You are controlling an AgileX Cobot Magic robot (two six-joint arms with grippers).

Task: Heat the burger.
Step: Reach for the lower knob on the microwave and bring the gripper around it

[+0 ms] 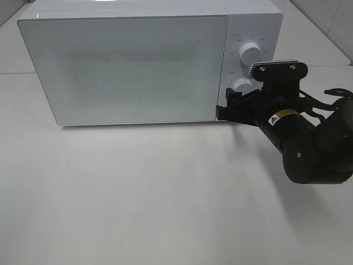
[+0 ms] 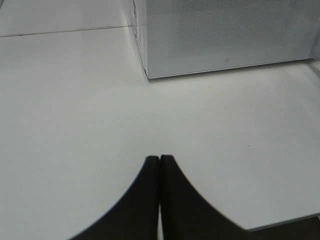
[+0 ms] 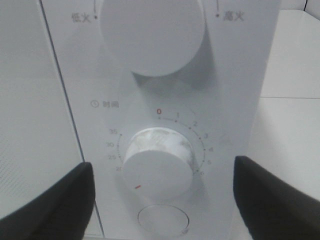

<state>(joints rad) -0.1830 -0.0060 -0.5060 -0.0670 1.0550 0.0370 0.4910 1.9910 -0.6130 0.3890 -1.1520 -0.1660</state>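
Observation:
The burger is out of view; the white microwave (image 1: 127, 63) stands with its door shut. My right gripper (image 1: 234, 105) is up at the control panel. In the right wrist view the right gripper (image 3: 160, 197) is open, its fingers wide on either side of the timer knob (image 3: 157, 165) without touching it. The knob's red mark is turned away from the red 0, toward the 20 numeral. My left gripper (image 2: 160, 161) is shut on nothing, well above the bare table in front of the microwave's left corner.
An upper power knob (image 3: 152, 30) sits above the timer, and a round button (image 3: 163, 220) below it. The microwave stands at the back of the white table (image 1: 138, 193). The right arm's black body (image 1: 309, 149) hangs over the table's right side.

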